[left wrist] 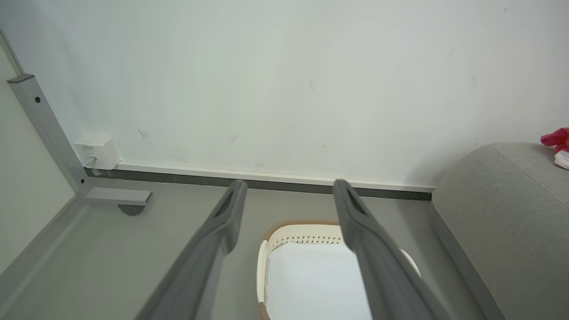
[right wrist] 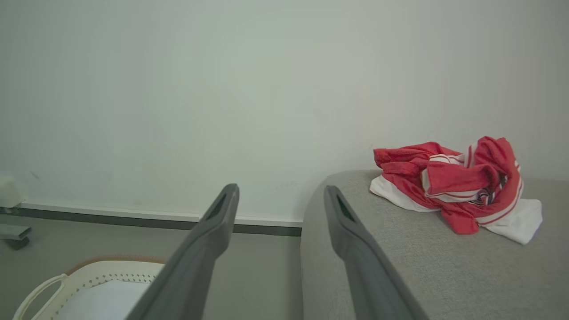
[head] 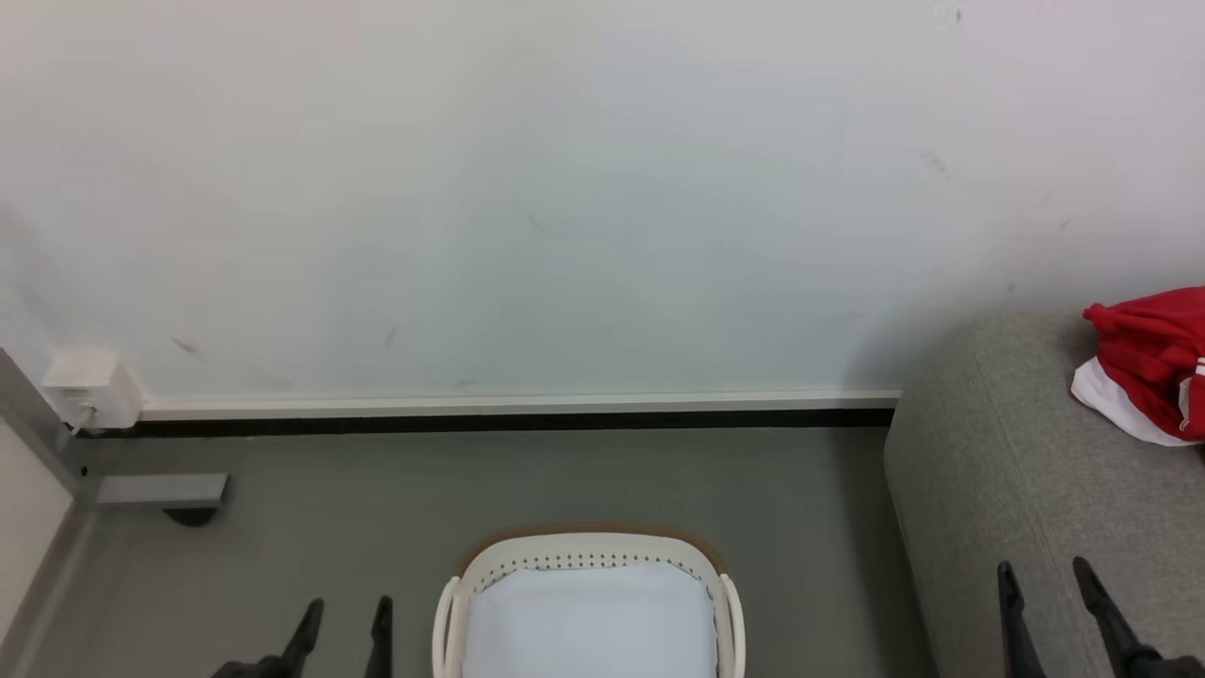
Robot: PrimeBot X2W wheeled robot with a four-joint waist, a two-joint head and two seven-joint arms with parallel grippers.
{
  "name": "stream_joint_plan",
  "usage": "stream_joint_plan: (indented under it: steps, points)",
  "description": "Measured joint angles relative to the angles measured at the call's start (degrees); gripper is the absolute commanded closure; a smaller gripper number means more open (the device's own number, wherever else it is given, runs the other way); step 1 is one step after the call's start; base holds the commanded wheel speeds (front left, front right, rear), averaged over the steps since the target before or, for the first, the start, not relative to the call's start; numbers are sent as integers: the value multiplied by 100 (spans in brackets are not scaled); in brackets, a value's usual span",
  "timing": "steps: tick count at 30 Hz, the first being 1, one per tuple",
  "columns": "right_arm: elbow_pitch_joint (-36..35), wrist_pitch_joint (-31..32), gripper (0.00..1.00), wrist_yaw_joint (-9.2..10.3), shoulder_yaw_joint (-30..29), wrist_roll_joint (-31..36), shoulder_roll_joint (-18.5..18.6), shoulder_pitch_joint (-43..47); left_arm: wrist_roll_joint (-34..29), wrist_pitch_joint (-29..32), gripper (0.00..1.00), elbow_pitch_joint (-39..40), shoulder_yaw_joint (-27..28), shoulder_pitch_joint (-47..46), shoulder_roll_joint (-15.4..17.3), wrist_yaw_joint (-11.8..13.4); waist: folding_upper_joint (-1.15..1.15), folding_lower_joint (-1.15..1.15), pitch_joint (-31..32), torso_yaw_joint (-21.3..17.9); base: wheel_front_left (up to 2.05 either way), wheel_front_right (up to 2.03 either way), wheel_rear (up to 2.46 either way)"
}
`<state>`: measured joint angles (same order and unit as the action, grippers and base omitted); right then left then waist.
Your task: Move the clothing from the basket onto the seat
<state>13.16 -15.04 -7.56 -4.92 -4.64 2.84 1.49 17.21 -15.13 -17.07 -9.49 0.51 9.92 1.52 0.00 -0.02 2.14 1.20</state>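
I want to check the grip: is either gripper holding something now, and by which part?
Nothing is held. The left gripper and the right gripper are both open and empty; the clothing lies on the seat.

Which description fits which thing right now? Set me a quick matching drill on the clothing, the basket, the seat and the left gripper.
Things:
1. clothing
2. basket
3. seat
4. left gripper

Descriptions:
a. grey, to the right of the basket
b. open, holding nothing, left of the basket in the head view
c. crumpled in a red and white heap on the seat
d. standing on the floor, pale lining inside

Pairs: 1-c, 2-d, 3-a, 4-b
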Motion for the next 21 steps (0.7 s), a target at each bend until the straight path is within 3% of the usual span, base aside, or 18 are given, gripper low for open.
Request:
stream_joint_plan:
  steps: [9, 20, 21]
  points:
    - [350, 0, 0, 0, 143, -41, -7, 168, -366, 0, 0, -159, 349, 87, -320, -354, 0, 1, 186, 163, 0, 0, 0]
    - [404, 0, 0, 0, 149, -65, -5, 176, -650, 0, 0, -243, 605, 86, -516, -595, 0, 2, 182, 138, 0, 0, 0]
    - [413, 0, 100, 0, 148, -65, -8, 178, -654, 0, 100, -249, 609, 88, -531, -612, 0, 2, 174, 140, 0, 0, 0]
